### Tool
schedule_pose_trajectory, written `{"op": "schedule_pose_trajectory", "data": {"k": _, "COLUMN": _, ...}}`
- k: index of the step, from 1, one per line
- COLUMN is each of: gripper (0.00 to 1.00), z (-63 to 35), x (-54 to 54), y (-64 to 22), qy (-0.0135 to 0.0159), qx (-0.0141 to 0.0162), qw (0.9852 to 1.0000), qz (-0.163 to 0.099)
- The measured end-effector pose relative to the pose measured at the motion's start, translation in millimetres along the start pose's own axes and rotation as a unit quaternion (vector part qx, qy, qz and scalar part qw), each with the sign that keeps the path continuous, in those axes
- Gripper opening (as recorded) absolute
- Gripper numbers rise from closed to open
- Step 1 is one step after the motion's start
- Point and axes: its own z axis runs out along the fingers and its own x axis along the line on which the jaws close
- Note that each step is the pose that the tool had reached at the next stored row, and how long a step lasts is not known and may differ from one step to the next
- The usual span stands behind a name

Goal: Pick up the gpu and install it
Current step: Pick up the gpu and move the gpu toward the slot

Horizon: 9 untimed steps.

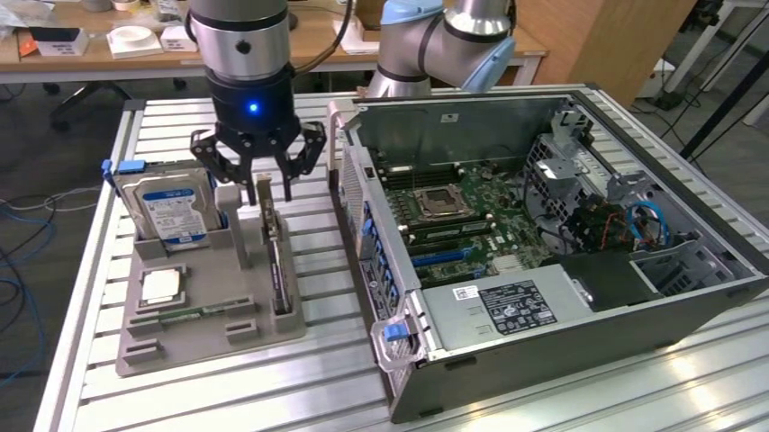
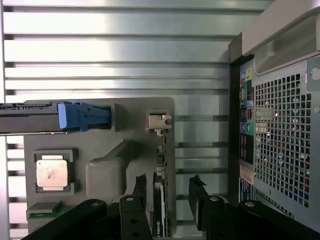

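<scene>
Wrist view: we see the end effector (image 2: 168,179) open, straddling the gpu (image 2: 159,215), which stands on edge in its gray holder (image 2: 100,132) (on the desk (image 2: 100,50)); we should center it, descend squarely, then close.

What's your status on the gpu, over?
Gripper open, fingers either side of the gpu, gap showing. Gpu on edge in the gray holder tray, not lifted. Hard drive stands apart, not in the path.
</scene>
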Motion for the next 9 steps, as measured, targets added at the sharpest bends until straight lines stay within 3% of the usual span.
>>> {"op": "schedule_pose_trajectory", "data": {"k": 9, "gripper": 0.47, "z": 3.4, "x": 2.5, "y": -0.8, "qy": -0.0024, "qx": -0.0001, "qw": 1.0000, "qz": 0.000}}
